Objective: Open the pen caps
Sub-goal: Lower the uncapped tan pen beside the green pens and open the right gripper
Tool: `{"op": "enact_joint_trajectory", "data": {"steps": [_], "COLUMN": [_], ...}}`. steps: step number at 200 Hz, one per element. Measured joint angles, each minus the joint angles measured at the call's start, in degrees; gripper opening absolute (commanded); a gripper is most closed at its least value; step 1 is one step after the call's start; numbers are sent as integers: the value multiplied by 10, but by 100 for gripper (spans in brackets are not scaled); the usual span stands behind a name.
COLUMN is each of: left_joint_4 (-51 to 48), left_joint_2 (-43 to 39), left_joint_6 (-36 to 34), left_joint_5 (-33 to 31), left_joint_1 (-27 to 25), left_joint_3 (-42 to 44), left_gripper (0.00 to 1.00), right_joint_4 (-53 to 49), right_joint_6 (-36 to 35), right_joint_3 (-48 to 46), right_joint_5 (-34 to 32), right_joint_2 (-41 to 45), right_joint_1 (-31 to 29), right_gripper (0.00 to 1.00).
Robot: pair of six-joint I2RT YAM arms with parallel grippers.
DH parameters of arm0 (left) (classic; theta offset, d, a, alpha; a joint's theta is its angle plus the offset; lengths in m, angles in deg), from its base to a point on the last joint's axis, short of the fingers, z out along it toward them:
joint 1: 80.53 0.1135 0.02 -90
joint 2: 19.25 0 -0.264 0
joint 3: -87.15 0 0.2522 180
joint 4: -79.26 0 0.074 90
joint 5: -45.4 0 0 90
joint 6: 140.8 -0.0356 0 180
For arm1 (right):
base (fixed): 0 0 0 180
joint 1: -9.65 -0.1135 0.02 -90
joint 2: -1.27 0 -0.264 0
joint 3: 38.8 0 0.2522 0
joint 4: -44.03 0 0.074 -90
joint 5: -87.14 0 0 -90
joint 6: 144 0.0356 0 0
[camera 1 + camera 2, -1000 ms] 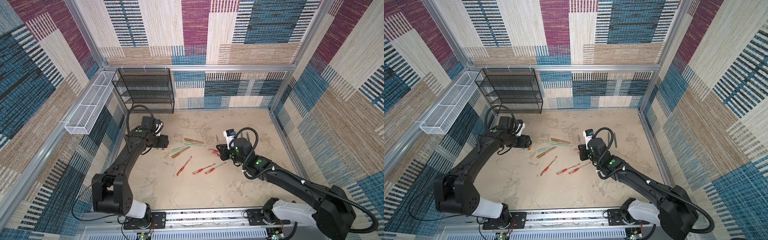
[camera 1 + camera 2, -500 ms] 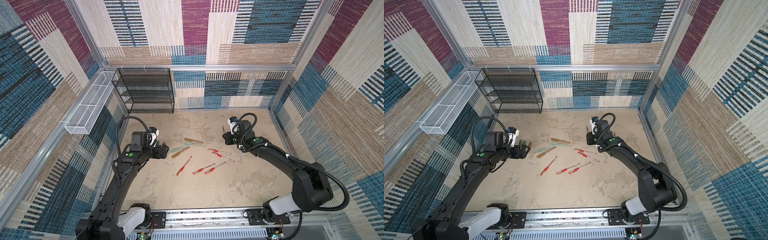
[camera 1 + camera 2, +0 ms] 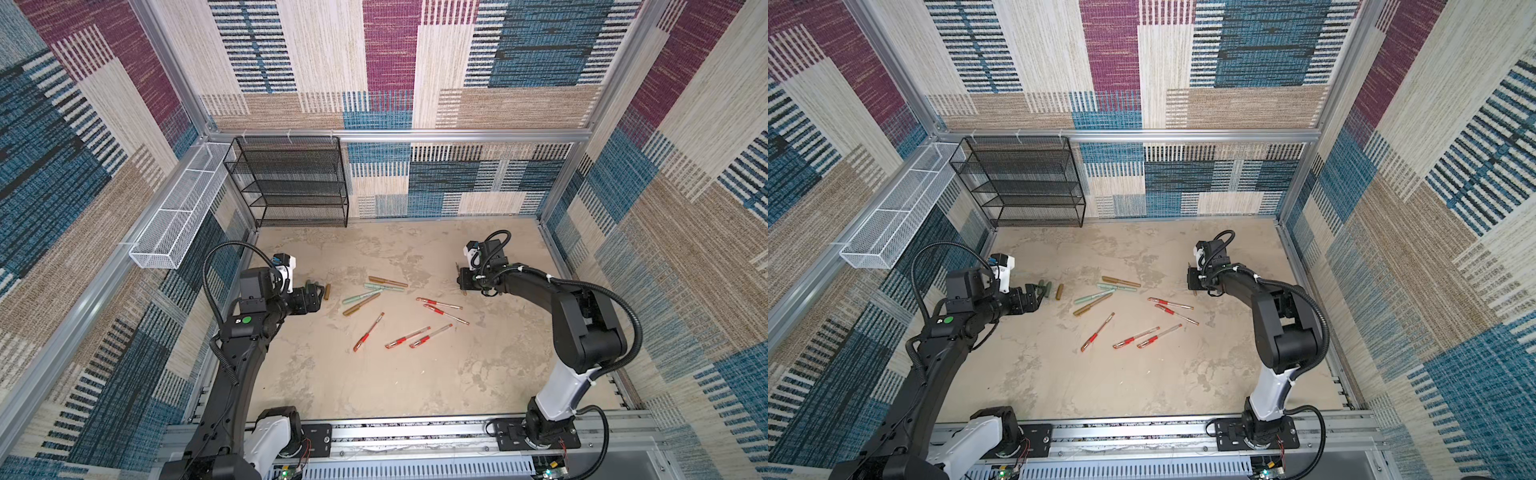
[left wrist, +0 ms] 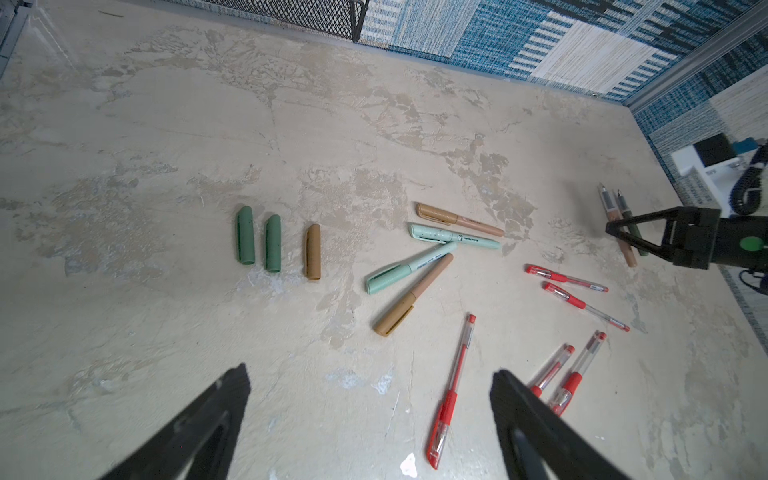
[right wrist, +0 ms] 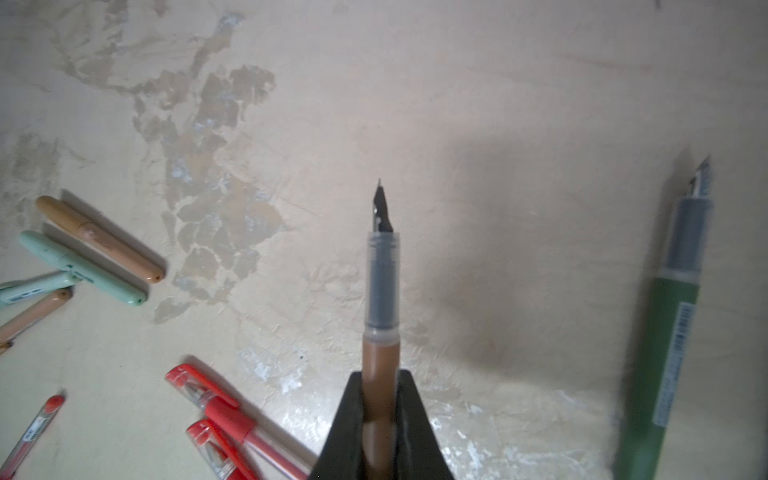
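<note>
Three loose pen caps [image 4: 273,243] lie side by side near the desk's [image 4: 166,124] left edge, before my left gripper [image 4: 370,369], jaws wide, gripping nothing. My right gripper [image 5: 380,374] clamps an uncapped brown barrel [image 5: 380,349]; the green barrel [image 5: 665,353] beside it is blurred and cut off. Mesh rack [image 3: 291,183]: back-left corner; wire basket [image 3: 178,220]: above left edge.

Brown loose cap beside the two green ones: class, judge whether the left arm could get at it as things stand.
Probably yes: the left gripper is open and empty, and the brown cap lies close before it, uncovered, with a gap to the green caps.
</note>
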Motion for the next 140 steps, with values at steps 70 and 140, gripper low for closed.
{"op": "enact_joint_trajectory", "data": {"steps": [70, 140], "left_joint_4": [4, 7], "left_joint_2": [0, -4], "left_joint_6": [0, 0], "left_joint_5": [3, 10], "left_joint_1": [0, 2], "left_joint_3": [1, 2], "left_gripper": [94, 94], "right_joint_4": [-11, 1], "right_joint_6": [-2, -13], "right_joint_3": [22, 41], "right_joint_5": [-39, -74], "right_joint_2": [-51, -69], "right_joint_1": [29, 45], "right_gripper": [8, 17]}}
